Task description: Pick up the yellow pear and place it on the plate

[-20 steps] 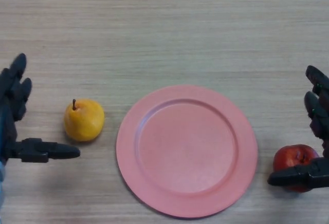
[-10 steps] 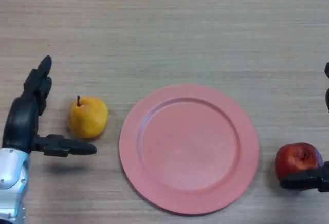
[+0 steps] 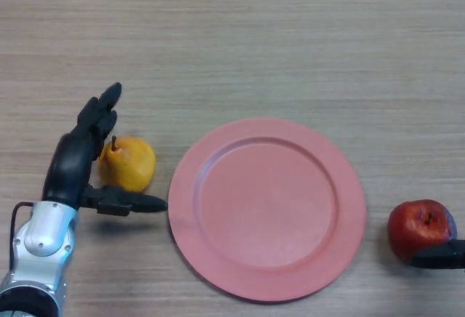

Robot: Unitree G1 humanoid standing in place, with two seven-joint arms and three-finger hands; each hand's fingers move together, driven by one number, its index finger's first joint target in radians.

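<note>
The yellow pear (image 3: 129,163) stands on the wooden table just left of the pink plate (image 3: 267,209), stem up. My left hand (image 3: 73,161) is open right beside it on its left side: straight fingers reach past the pear's far side and the thumb (image 3: 127,203) stretches along its near side, so the pear sits between them. Whether the palm touches the fruit I cannot tell. Of my right hand only a dark fingertip (image 3: 439,257) shows at the right edge, below the red apple.
A red apple (image 3: 421,228) lies on the table to the right of the plate, near the right edge. The plate's surface holds nothing.
My left hand has moved right and forward until it brackets the pear. My right hand has drawn back out of the right edge, leaving only a fingertip by the apple.
</note>
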